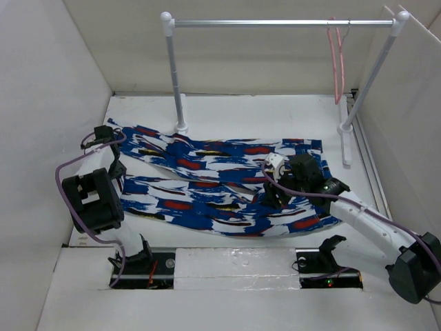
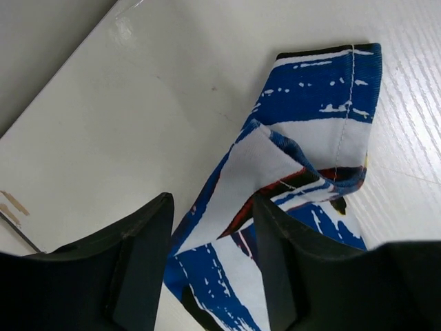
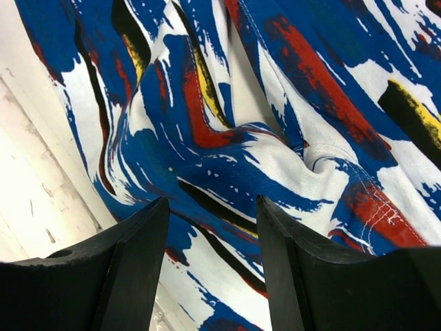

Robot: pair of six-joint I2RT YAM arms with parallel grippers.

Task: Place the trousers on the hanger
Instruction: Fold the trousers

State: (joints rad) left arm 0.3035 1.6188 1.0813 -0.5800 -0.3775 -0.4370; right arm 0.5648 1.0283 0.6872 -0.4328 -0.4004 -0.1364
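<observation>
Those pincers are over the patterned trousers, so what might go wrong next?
The left pincer hovers open over a folded-over cuff of the trousers; it might catch one layer only. The right pincer faces bunched wrinkles, so a pinch could slip. The thin pink hanger hangs on the rail, away from the cloth, and may swing.

The trousers [image 1: 220,186] are soft woven cloth, matt, with a printed face, a paler reverse where a leg end folds over, stitched hems and rumpled folds. The desk [image 1: 241,114] is hard and white. It is smooth with a dull sheen near its left edge, finely ribbed further in, and lightly scuffed beside the cloth. The rail [image 1: 275,23] is bright silvery metal on smooth white posts [image 1: 176,76]. The hanger [image 1: 336,62] is thin, pink and smooth. The left gripper [image 2: 212,227] and right gripper [image 3: 212,227] have matt black plastic fingers.
</observation>
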